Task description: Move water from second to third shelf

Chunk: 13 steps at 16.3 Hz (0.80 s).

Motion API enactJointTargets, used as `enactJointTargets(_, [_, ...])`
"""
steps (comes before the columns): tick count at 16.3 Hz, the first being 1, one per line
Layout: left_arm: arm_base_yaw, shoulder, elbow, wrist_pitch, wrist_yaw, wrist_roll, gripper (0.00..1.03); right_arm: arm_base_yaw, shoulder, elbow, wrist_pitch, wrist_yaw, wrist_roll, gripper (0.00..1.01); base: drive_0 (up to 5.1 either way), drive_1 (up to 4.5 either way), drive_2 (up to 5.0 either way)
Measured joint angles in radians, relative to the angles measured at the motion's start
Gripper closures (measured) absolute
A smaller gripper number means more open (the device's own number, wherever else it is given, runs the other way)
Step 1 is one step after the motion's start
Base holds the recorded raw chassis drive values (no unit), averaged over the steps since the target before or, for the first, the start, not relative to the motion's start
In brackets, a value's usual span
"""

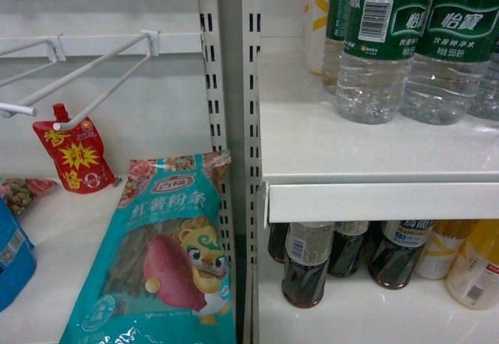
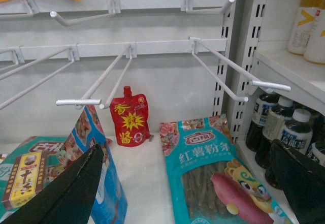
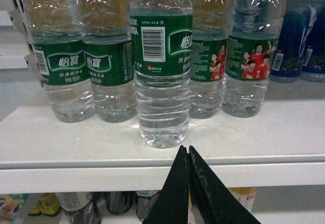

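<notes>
Five clear ribbed plastic water bottles with dark green labels stand on the smooth white shelf (image 3: 264, 142) in the right wrist view, four in a back row and one water bottle (image 3: 162, 76) set forward, barcode facing out, near the shelf's front edge with bare shelf either side. The right gripper (image 3: 188, 155) sits just before that edge, black jaws pressed together. The left gripper (image 2: 188, 183) has jaws spread wide above a teal noodle packet (image 2: 216, 178), beside a red spouted pouch (image 2: 131, 122)
</notes>
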Motion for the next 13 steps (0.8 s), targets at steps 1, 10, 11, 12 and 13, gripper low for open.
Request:
enactJointTargets(1, [0.000,0.000,0.000,0.000,0.000,0.000,0.05,0.000,-0.021,-0.013,0.000,0.000,0.000,0.99,0.0,0.00,0.0])
enactJointTargets(10, [0.000,0.000,0.000,0.000,0.000,0.000,0.05,0.000,-0.207,-0.084,-0.157,-0.001,0.000,0.99,0.0,0.00,0.0])
enactJointTargets(11, [0.000,0.000,0.000,0.000,0.000,0.000,0.05,0.000,-0.253,-0.094,-0.190,-0.001,0.000,0.99,0.0,0.00,0.0])
enactJointTargets(12, [0.000,0.000,0.000,0.000,-0.001,0.000,0.05,0.000,-0.280,-0.101,-0.196,-0.001,0.000,0.99,0.0,0.00,0.0])
enactJointTargets(13, [0.000,0.000,0.000,0.000,0.000,0.000,0.05,0.000,-0.302,-0.109,-0.190,-0.001,0.000,0.99,0.0,0.00,0.0])
